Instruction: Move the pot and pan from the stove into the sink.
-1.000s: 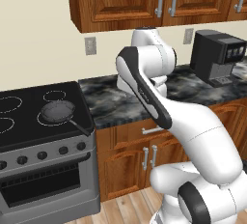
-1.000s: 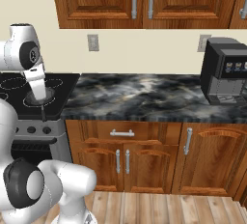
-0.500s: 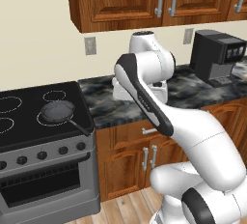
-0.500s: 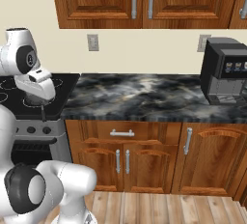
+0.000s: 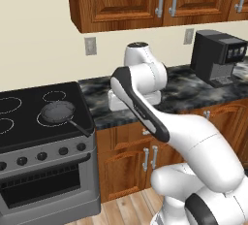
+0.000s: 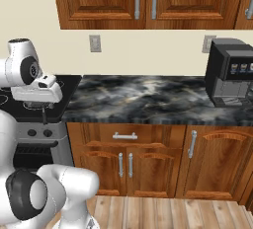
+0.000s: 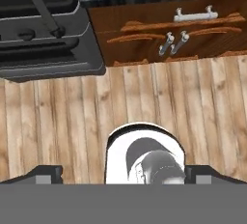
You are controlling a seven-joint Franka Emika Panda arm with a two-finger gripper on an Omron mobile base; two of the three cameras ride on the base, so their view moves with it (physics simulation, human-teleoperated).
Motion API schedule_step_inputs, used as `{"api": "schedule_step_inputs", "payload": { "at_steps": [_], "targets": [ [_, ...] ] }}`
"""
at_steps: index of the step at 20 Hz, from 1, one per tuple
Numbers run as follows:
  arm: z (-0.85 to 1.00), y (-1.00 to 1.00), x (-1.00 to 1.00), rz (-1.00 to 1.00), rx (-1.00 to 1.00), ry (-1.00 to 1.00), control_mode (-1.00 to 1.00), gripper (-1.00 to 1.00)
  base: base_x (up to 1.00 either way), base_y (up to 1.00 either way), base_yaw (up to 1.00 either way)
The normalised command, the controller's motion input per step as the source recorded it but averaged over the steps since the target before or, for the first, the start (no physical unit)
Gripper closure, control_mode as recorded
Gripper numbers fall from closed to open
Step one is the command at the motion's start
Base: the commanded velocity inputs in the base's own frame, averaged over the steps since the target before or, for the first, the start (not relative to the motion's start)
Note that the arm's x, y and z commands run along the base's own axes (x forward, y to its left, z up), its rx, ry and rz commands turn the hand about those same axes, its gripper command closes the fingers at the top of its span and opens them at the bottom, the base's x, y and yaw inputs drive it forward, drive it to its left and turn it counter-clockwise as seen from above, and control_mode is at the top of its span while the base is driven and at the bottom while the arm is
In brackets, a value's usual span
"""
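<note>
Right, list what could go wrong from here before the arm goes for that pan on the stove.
1. The pan sits near the front right of the stove, its long handle reaching toward the edge; a nudge could knock it off.
2. The open gripper hangs by the stove's corner, empty; swinging over, it may clip the counter edge.
3. Its hand camera faces the floor, so lining up on the thin handle may be poor.

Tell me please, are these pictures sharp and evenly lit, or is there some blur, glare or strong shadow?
Left base view: sharp, flat even light; the pan on the stove casts hardly any shadow, and the black glass shows no glare. Right base view: equally crisp, with soft mottled sheen on the counter. Hand view: softer, slightly blurry on the floor planks, no glare.
</note>
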Motion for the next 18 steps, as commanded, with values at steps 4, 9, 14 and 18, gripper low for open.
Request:
{"api": "schedule_step_inputs", "payload": {
  "at_steps": [4,9,14,18],
  "targets": [
    [-0.43,0.42,0.5,0.24,0.0,-0.09,-1.0,-1.0,0.0,0.0,0.0],
    [-0.38,0.52,0.59,0.18,0.0,-0.09,-1.0,-1.0,0.0,0.0,0.0],
    [-0.23,0.55,0.56,0.16,0.0,-0.07,-1.0,-1.0,0.0,0.0,0.0],
    [-0.12,0.54,0.33,0.07,0.0,-0.05,-1.0,-1.0,0.0,0.0,0.0]
  ]
}}
